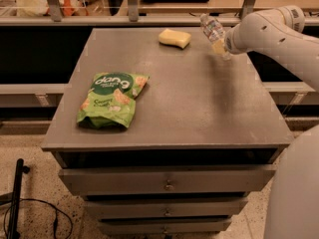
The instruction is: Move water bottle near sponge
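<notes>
Camera view: claw point(219, 47) around tilted water bottle point(212, 28) near sponge point(174, 38); green bag point(110, 99) apart.

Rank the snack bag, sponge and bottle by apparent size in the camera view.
1. Snack bag, clearly largest.
2-3. Sponge and bottle look alike, so unranked.
The gripper is opening by the bottle over the table's far-right corner.

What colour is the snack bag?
Green bag, camera view; hand opening by bottle near sponge.
</notes>
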